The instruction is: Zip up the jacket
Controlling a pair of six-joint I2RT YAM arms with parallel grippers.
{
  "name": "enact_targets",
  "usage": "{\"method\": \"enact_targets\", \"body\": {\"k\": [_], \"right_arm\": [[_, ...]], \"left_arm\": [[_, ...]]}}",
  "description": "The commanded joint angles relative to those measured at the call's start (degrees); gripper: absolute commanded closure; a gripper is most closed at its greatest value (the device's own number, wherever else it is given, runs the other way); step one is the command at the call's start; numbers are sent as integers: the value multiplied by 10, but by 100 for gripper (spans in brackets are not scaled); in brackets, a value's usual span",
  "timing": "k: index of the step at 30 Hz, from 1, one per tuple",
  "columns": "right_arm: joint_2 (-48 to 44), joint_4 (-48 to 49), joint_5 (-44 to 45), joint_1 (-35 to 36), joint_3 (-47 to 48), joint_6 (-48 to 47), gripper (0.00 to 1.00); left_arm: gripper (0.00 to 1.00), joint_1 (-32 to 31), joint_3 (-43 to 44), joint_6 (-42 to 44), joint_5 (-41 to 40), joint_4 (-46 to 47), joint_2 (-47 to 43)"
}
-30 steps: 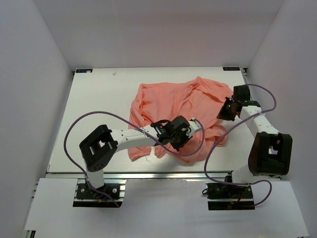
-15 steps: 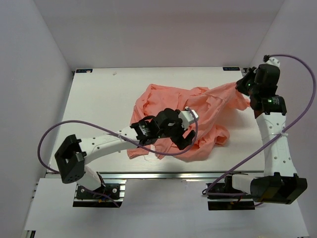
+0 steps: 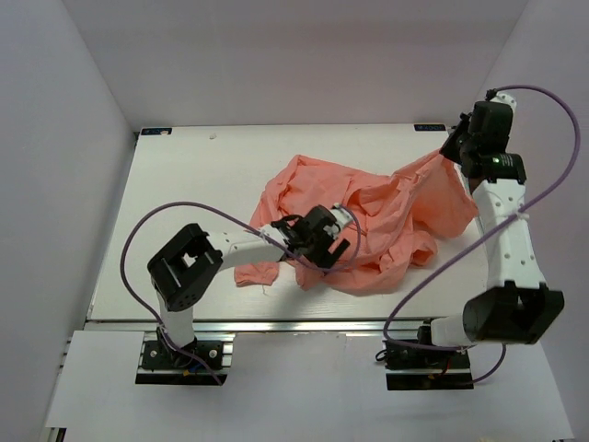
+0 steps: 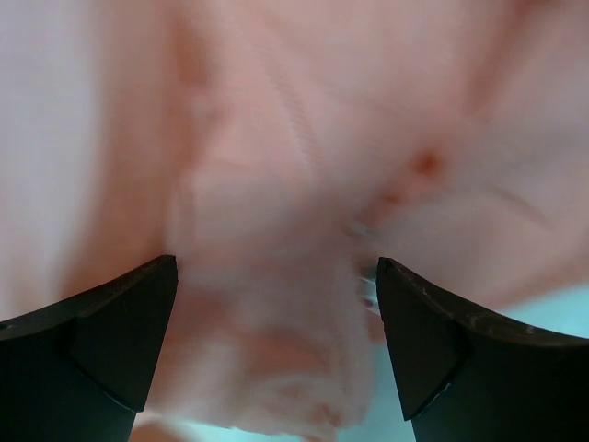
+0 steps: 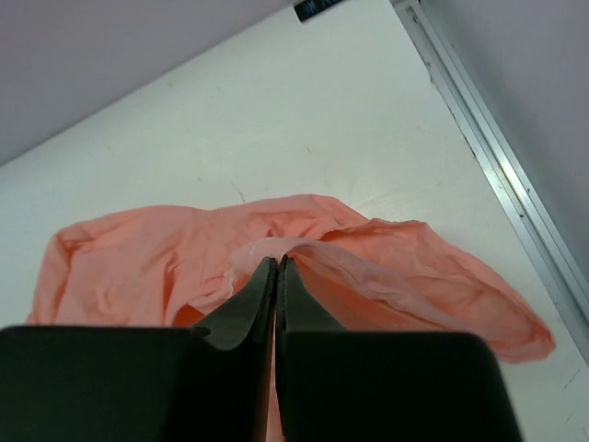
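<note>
The salmon-pink jacket (image 3: 386,212) lies crumpled on the white table (image 3: 184,184), right of centre. One part of it is stretched up toward the far right corner. There my right gripper (image 3: 453,152) is shut on a fold of the fabric; in the right wrist view the fingertips (image 5: 277,261) pinch a pale ridge of the jacket (image 5: 138,258). My left gripper (image 3: 327,241) hovers low over the jacket's near part with its jaws wide apart. In the blurred left wrist view, the jacket (image 4: 304,138) fills the space beyond the open gripper (image 4: 276,265), and nothing is gripped.
White walls enclose the table on three sides. A metal rail (image 5: 488,157) runs along the table's right edge, close to the right gripper. Purple cables (image 3: 175,210) loop off both arms. Bare table shows left of the jacket.
The left gripper has opened and let go of the jacket, and its arm has drawn back. The right arm has swung to the far right corner, pulling fabric with it.
</note>
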Motion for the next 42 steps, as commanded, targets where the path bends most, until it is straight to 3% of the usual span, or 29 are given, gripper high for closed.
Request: {"method": "enact_targets", "body": {"k": [1,7,12,15,17,18,20,21,23,28,30,34,37,42], "right_arm": [[49,-8,16,-11,43,-10,100],[226,-20,42,-14,172,5,100],[392,-45,35,-14,358,33,100],[479,-43,-43,-14,436,30,100],[497,-28,-91,-12,436,19,82],[492,-19,-124,-10,410,6,63],[465,-1,-139,-7,380,-15,46],[453,-1,-146,-5,367,-38,21],[408,-10,-139,-2,330,-59,12],[223,11,-128,7,151,-60,11],[166,34,-134,15,33,-52,11],[41,51,-140,80,-119,-9,11],[10,67,-127,146,-210,28,11],[55,54,-146,189,-240,49,13]], "left_arm": [[2,61,-6,-24,8,31,-26],[2,129,-11,-17,24,34,-9],[2,163,8,-11,15,22,21],[2,195,26,-20,37,15,34],[2,209,43,-21,39,7,43],[2,211,52,-21,40,-2,44],[2,212,77,-17,50,-8,42],[2,212,84,-17,56,-11,38],[2,212,99,-18,92,-16,21],[2,212,91,-24,121,3,-30],[2,212,83,-25,101,17,-48],[2,213,105,-24,81,18,-35],[2,215,150,-25,84,10,12],[2,244,258,-51,136,-34,114]]}}
